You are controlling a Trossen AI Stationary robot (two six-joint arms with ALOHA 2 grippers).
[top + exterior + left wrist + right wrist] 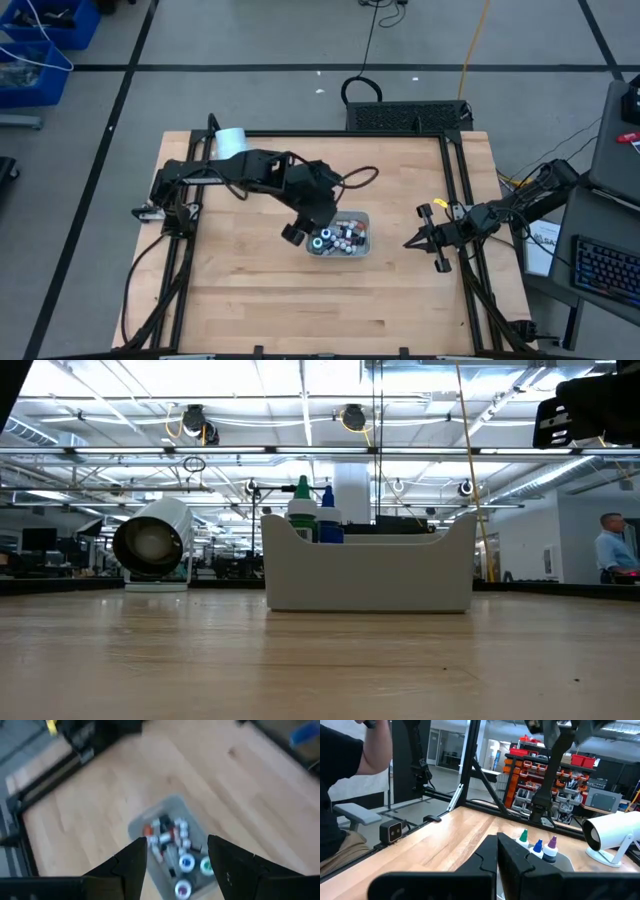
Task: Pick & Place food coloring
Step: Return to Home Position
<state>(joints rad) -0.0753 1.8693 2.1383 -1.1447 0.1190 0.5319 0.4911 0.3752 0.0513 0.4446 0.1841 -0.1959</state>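
Observation:
The food coloring bottles (338, 236) stand packed in a grey tray (362, 218) at the table's middle. In the low view a green tip (302, 488) and a blue tip (327, 495) rise above the tray's wall (370, 575). My left gripper (303, 232) hovers open above the tray's left end. In its wrist view the bottles (170, 840) show between and beyond its fingers (177, 857). My right gripper (410, 243) waits shut near the table's right edge, pointing level at the tray, with three bottle tips (538, 844) ahead of it (497, 852).
A large white cylinder (232, 140) lies at the table's far left corner, also visible in the low view (155, 540). Black frame rails (455, 200) run along the table's sides. A person's arm (375, 750) shows beyond the table. Bare wood (300, 300) lies near the front edge.

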